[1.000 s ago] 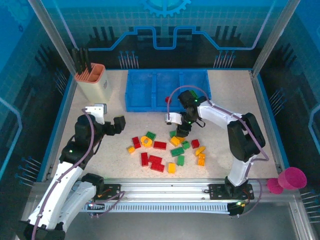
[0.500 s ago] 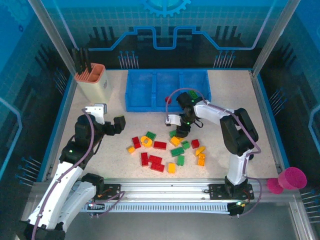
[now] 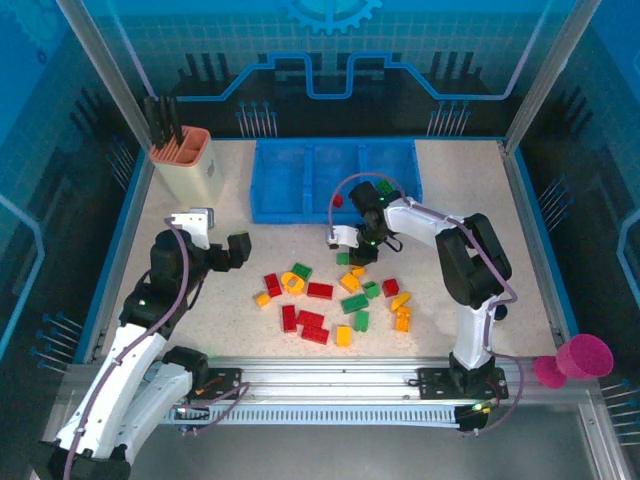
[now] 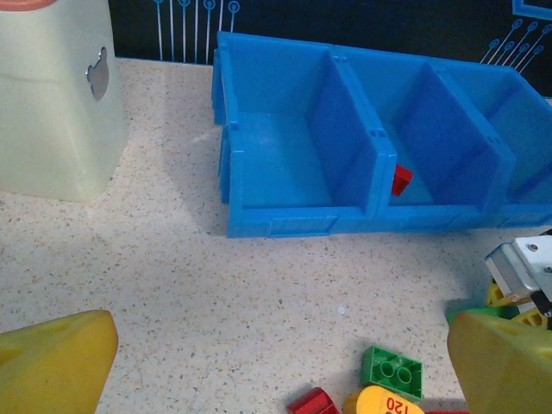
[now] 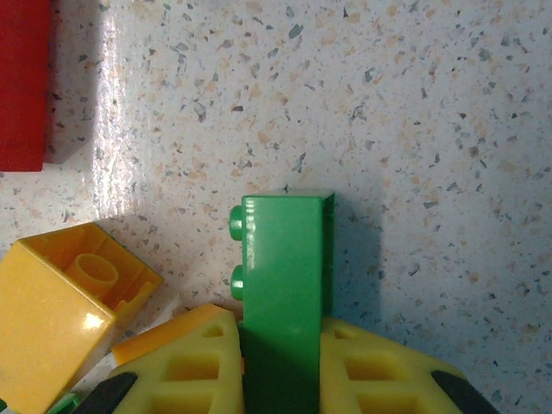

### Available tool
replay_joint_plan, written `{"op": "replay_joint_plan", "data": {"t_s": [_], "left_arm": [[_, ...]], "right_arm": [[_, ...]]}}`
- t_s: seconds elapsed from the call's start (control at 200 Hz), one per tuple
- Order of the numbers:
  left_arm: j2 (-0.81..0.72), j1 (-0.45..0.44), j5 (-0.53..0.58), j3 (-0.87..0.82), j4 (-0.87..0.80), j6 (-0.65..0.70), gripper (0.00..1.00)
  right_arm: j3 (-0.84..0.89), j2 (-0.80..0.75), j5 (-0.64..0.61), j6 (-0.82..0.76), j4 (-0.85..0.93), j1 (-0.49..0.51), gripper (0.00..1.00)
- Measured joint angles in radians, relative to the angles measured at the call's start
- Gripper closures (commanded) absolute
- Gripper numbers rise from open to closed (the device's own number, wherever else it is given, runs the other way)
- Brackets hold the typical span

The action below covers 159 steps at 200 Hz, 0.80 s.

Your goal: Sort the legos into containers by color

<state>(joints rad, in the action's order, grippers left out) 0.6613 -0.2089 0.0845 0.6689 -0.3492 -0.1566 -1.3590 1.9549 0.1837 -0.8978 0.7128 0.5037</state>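
Closed since a second ago: my right hand [image 5: 280, 362] now clenched on green brick [image 5: 285, 250], which sticks out ahead of the hand. Probably light, stiff, slick plastic; flat sides grip best.

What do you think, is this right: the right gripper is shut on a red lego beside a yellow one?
No: the right wrist view shows the right gripper shut on a green lego, not red, beside a yellow one.
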Motion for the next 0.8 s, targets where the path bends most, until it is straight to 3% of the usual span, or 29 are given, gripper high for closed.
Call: {"op": "replay_joint_plan", "data": {"t_s": [0.205, 0.375, 0.58, 0.796], "left_arm": [[-0.005, 0.0, 0.0, 0.0, 0.0, 0.0, 0.01], [-0.015, 0.0, 0.0, -0.001, 0.0, 0.0, 0.01], [-0.016, 0.0, -0.001, -0.001, 0.001, 0.0, 0.01], [-0.016, 0.0, -0.004, -0.001, 0.005, -0.003, 0.01]], "right_arm": [[0.013, -0.027, 0.0, 0.037, -0.011, -0.006, 0.89], [0.061, -0.186, 0.022, 0.092, -0.026, -0.05, 0.89], [0.116, -0.415, 0.029, 0.163, -0.087, -0.172, 0.89], [0.115, -0.444, -0.057, 0.23, -0.175, -0.31, 0.89]]}}
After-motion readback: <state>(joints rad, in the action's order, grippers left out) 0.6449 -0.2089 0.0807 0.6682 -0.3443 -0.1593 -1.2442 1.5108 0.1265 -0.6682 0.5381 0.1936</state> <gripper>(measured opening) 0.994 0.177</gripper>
